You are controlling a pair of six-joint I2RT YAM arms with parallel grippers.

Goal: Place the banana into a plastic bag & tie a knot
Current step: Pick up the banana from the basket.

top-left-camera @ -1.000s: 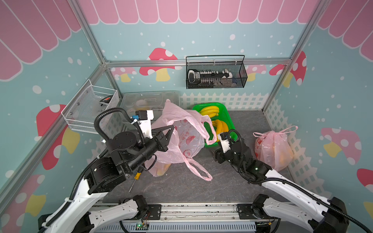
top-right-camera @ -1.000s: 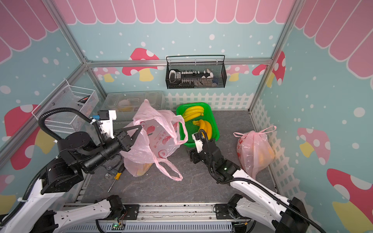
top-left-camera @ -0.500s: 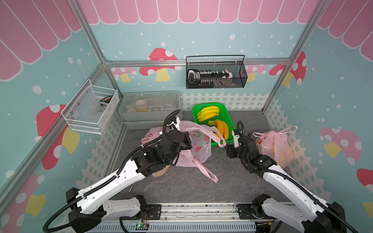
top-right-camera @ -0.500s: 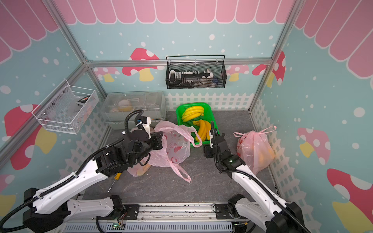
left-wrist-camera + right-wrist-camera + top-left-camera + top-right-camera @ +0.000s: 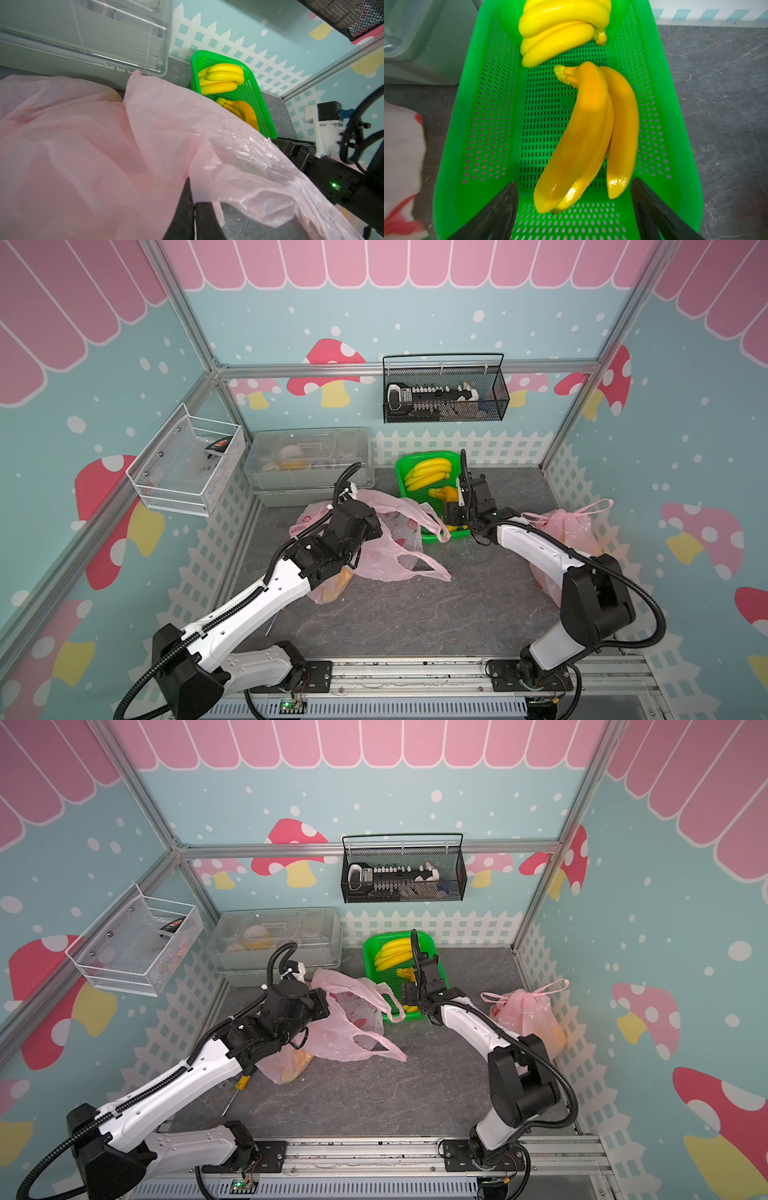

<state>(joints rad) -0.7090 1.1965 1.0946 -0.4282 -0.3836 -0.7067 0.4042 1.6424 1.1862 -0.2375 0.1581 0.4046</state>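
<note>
- The right hand (image 5: 573, 184) stands wide, its fingers on either side of the near tips of the darker banana bunch (image 5: 587, 133). It has not closed on the fruit.
- That bunch lies in the green basket (image 5: 488, 108), with a paler bunch (image 5: 562, 27) at the basket's far end, so no banana has been picked up yet.
- The left hand (image 5: 190, 199) is pinched narrow on a fold of the pink bag (image 5: 83, 145).
- The bag is held up off the bench (image 5: 415, 614) just beside the basket. In a top view one handle drapes over the basket's rim.
- Judged progress is early: the bag is gripped and the right hand is lined up.
- Still to do: grasp the banana, lift it, drop it into the bag and knot the handles.
- A knotted bag (image 5: 565, 531), already filled, sits well apart by the fence.
</note>
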